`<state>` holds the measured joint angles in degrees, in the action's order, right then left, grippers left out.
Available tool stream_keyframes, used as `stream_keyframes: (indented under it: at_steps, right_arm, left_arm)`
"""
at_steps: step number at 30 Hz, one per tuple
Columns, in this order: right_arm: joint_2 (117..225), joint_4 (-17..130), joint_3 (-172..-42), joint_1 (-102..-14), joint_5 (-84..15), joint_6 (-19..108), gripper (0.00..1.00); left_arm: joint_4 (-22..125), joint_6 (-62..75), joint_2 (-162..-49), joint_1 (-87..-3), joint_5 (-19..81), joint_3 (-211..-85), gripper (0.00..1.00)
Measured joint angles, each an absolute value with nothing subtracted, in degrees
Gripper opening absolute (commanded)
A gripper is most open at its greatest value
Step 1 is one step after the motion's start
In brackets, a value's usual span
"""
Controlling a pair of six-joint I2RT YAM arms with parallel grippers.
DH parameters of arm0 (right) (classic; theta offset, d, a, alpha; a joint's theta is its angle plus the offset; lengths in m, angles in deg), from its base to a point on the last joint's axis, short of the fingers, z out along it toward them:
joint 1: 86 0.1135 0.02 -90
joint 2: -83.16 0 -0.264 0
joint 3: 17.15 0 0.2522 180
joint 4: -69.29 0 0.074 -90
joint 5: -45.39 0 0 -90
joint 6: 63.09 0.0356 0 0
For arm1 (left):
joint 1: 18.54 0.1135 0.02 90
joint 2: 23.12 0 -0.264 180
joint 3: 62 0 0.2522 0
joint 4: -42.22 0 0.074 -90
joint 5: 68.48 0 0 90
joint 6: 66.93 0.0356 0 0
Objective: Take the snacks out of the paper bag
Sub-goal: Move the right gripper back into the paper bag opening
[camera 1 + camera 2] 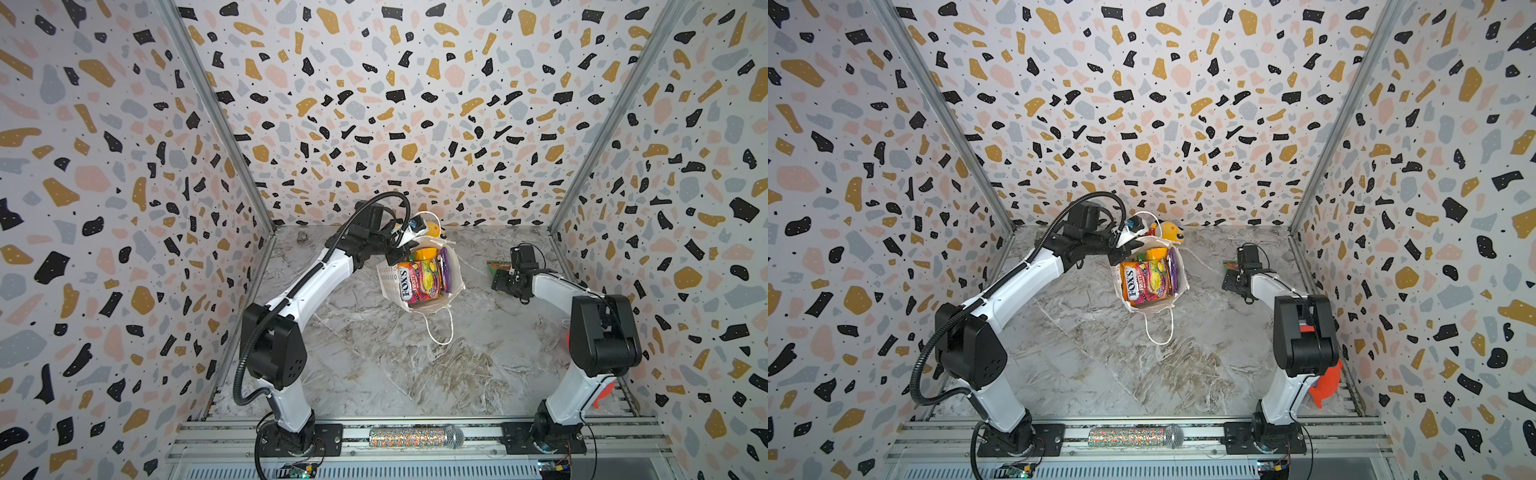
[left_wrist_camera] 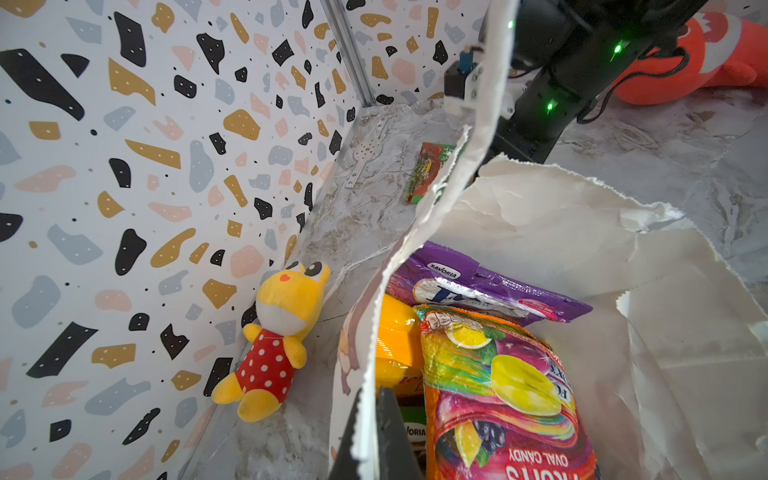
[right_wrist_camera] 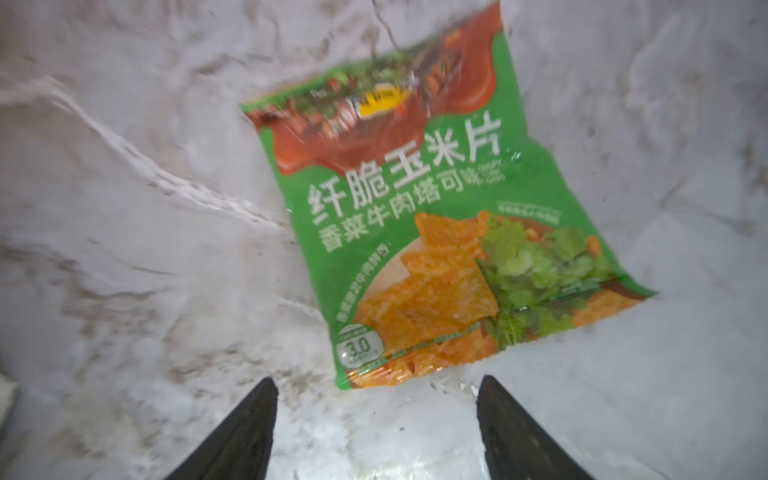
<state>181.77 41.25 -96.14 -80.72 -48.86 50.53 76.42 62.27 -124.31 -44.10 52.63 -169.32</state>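
1. Top views: paper bag (image 1: 428, 308) on the desk (image 1: 374, 353), snacks (image 1: 419, 282) inside; green packet (image 1: 495, 266) at its 3 o'clock.
2. Left wrist: left pincer (image 2: 370, 440) clamps the bag's torn rim; tugging may rip it.
3. Right wrist: right pincer (image 3: 377, 379) gapes empty over that packet.

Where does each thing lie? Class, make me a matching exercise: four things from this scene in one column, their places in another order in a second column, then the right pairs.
Things
1. green packet
2. purple packet
3. plush toy
4. microphone

Places
a. on the front rail
b. inside the bag
c. flat on the table, outside the bag
d. against the back wall

Pairs: 1-c, 2-b, 3-d, 4-a
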Motion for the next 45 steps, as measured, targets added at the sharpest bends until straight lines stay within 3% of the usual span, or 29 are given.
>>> stream_keyframes:
  at_steps: [7, 11, 15, 20, 28, 38, 45]
  right_arm:
    - [163.2, 42.1, -97.8, -74.2, -42.6, 48.4, 0.53]
    - [154.4, 44.2, -97.9, -62.6, -41.1, 46.8, 0.4]
    - [154.5, 42.8, -100.5, -52.1, -42.5, 46.5, 0.35]
    - [160.8, 40.7, -103.5, -45.6, -46.8, 47.2, 0.33]
    - [172.9, 36.3, -107.2, -45.4, -54.8, 49.2, 0.34]
    - [177.5, 32.7, -110.9, -45.0, -65.3, 51.8, 0.49]
    - [180.1, 32.5, -112.5, -44.6, -69.6, 53.0, 0.51]
  left_arm:
    - [76.4, 62.3, -124.3, -44.0, 52.8, -169.1, 0.0]
    - [76.4, 62.3, -124.3, -44.0, 52.8, -169.1, 0.0]
    - [76.4, 62.3, -124.3, -44.0, 52.8, -169.1, 0.0]
    - [76.2, 62.2, -124.3, -44.0, 52.9, -169.0, 0.0]
    - [75.4, 61.6, -124.3, -43.9, 53.7, -168.6, 0.0]
    - [74.3, 61.6, -124.1, -43.8, 53.8, -167.7, 0.0]
    - [74.3, 61.6, -124.1, -43.7, 53.8, -167.6, 0.0]
